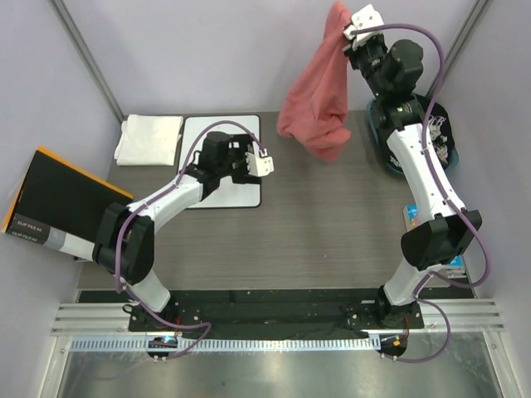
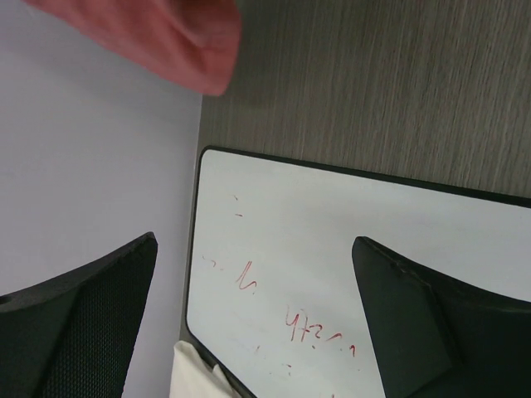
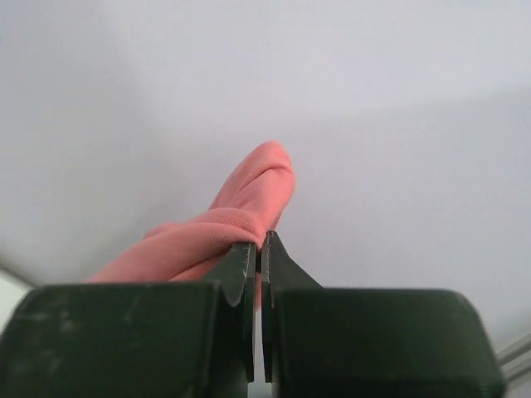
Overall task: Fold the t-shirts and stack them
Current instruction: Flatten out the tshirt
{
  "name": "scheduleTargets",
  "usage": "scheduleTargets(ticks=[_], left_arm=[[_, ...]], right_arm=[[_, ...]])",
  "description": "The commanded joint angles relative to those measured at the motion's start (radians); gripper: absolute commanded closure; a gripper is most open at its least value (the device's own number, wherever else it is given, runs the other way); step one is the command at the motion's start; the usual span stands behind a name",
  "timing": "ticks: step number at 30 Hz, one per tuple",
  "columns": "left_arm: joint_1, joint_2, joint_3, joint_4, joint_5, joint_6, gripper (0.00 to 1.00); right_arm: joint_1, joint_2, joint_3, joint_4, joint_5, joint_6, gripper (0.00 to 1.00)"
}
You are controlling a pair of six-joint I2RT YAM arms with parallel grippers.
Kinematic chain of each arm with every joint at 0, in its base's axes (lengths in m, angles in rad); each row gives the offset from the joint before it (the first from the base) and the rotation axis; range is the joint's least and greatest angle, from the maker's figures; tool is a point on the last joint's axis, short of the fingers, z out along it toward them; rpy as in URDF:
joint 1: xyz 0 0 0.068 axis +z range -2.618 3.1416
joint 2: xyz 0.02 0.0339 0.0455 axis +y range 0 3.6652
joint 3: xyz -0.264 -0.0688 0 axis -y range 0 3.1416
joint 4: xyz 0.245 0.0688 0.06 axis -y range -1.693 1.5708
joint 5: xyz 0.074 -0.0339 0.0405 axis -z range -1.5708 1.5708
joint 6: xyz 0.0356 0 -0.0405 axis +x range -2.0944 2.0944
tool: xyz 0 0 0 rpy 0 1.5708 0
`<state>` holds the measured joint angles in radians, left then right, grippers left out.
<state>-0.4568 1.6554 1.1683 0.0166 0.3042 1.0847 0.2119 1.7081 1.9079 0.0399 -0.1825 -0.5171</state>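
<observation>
My right gripper (image 1: pixel 347 30) is raised high at the back and shut on the salmon-red t-shirt (image 1: pixel 318 98), which hangs bunched above the table's far edge. In the right wrist view the shirt's edge (image 3: pixel 241 207) is pinched between my nearly closed jaws (image 3: pixel 259 245). My left gripper (image 1: pixel 267 163) is open and empty, hovering over the whiteboard (image 1: pixel 217 137); its wrist view shows the shirt's lower end (image 2: pixel 174 37) ahead. A folded white t-shirt (image 1: pixel 148 138) lies at the back left. A black printed shirt (image 1: pixel 438 137) shows in the bin.
A dark bin with a teal rim (image 1: pixel 377 137) stands at the back right behind the right arm. A black and orange box (image 1: pixel 58 203) leans off the table's left edge. The whiteboard (image 2: pixel 348 249) with red marks lies beside the white shirt (image 2: pixel 195 373).
</observation>
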Motion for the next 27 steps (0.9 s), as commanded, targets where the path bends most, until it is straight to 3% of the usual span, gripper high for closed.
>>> scheduleTargets(ticks=[1,4,5,6,9,11,13,14,17,18,19,20,21,22,23,25,26,27], left_arm=[[0.006,-0.028,-0.045,0.137,-0.03,-0.026,0.0],[0.006,-0.031,-0.056,0.14,-0.036,-0.032,0.0],[0.006,-0.031,-0.059,0.14,-0.033,-0.035,0.0],[0.006,-0.028,-0.062,0.14,-0.025,-0.034,0.0],[0.006,-0.017,-0.062,0.144,-0.007,-0.032,0.0],[0.006,-0.011,-0.053,0.144,-0.008,-0.034,0.0],[0.006,-0.005,-0.038,0.143,-0.013,-0.04,0.0],[0.006,-0.005,-0.033,0.143,-0.014,-0.043,0.0],[0.006,-0.008,-0.033,0.141,-0.017,-0.04,0.0],[0.006,-0.009,-0.035,0.141,-0.019,-0.04,0.0],[0.006,-0.016,-0.038,0.143,-0.02,-0.04,0.0],[0.006,-0.02,-0.041,0.143,-0.023,-0.04,0.0],[0.006,-0.022,-0.048,0.144,-0.025,-0.04,0.0],[0.006,-0.026,-0.053,0.144,-0.025,-0.043,0.0],[0.006,-0.032,-0.064,0.148,-0.027,-0.045,0.0],[0.006,-0.042,-0.071,0.155,-0.031,-0.045,0.0],[0.006,-0.045,-0.079,0.155,-0.033,-0.048,0.0],[0.006,-0.049,-0.082,0.155,-0.034,-0.052,0.0]], right_arm=[[0.108,-0.045,0.097,0.353,0.249,-0.246,0.99],[0.112,0.071,0.179,0.307,0.48,-0.514,0.99],[0.087,0.094,0.2,0.252,0.52,-0.523,0.99],[0.048,0.117,0.216,0.082,0.544,-0.528,0.99],[0.034,0.166,0.162,-0.08,0.633,-0.641,0.99],[0.024,0.113,0.172,-0.214,0.496,-0.435,0.99],[0.014,0.023,0.146,-0.2,0.232,-0.255,0.99],[0.033,0.009,0.126,-0.152,0.227,-0.264,0.99],[0.063,-0.015,0.059,0.235,0.314,-0.265,0.99],[0.064,0.004,0.097,0.188,0.302,-0.27,0.99],[0.064,0.036,0.307,0.038,0.248,-0.277,0.99],[0.067,0.138,0.451,-0.337,0.122,-0.285,0.99],[0.069,0.156,0.544,-0.363,0.141,-0.212,0.99],[0.067,0.148,0.533,-0.306,0.185,-0.142,0.99],[0.06,0.125,0.467,-0.071,0.334,-0.114,0.99],[0.084,0.085,0.335,0.105,0.428,-0.298,0.99],[0.098,0.099,0.368,-0.022,0.408,-0.36,0.99],[0.11,0.134,0.426,-0.158,0.366,-0.312,0.99]])
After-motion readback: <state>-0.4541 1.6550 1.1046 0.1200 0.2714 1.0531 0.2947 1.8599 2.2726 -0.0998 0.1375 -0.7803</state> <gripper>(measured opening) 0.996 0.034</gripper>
